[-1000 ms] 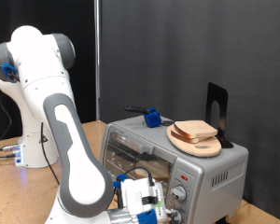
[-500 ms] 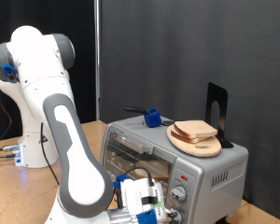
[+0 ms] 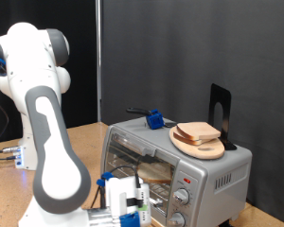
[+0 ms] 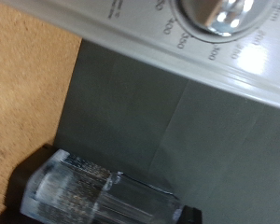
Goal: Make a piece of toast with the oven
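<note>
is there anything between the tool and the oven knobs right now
Nothing visible does. The tool sits low, just toward the exterior view's left of the oven, near its knobs; the wrist view shows a knob close, unobstructed.

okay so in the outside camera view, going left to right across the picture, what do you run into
White robot arm → gripper, low in front of the oven → oven, slice of bread behind its glass door → blue object on the oven's top → two stacked slices of bread on a round wooden plate → black stand.
</note>
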